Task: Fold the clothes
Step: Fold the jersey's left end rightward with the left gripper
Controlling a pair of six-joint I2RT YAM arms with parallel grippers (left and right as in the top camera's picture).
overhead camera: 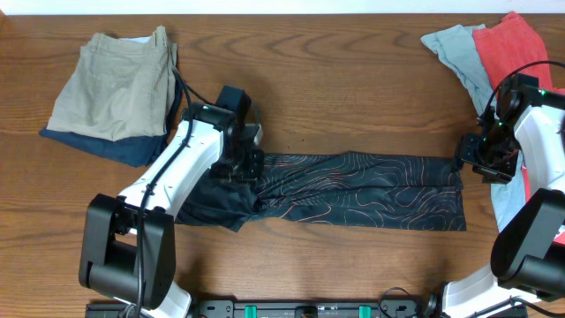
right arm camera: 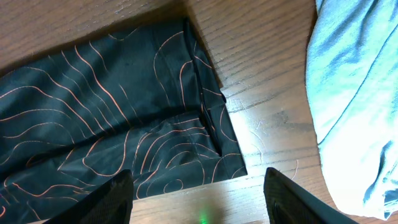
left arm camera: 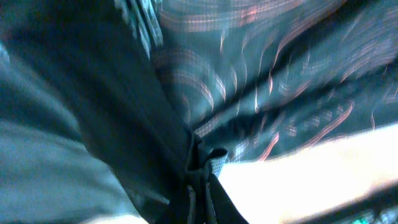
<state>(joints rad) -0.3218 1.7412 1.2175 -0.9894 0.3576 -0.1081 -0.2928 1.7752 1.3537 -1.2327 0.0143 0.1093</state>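
Note:
The black jersey (overhead camera: 353, 190) with orange contour lines lies stretched across the middle of the table, bunched at its left end. My left gripper (overhead camera: 250, 163) is shut on a pinched fold of the jersey (left arm camera: 199, 168) at that bunched end; the left wrist view is blurred and filled with the fabric. My right gripper (overhead camera: 472, 157) is open and empty just past the jersey's right end. In the right wrist view its fingers (right arm camera: 196, 199) straddle bare wood beside the jersey's corner (right arm camera: 124, 124).
Khaki shorts on a navy garment (overhead camera: 115, 88) lie at the back left. Grey (overhead camera: 455, 49) and red T-shirts (overhead camera: 512, 44) lie at the back right; a light grey shirt (right arm camera: 354, 93) lies just right of the right gripper.

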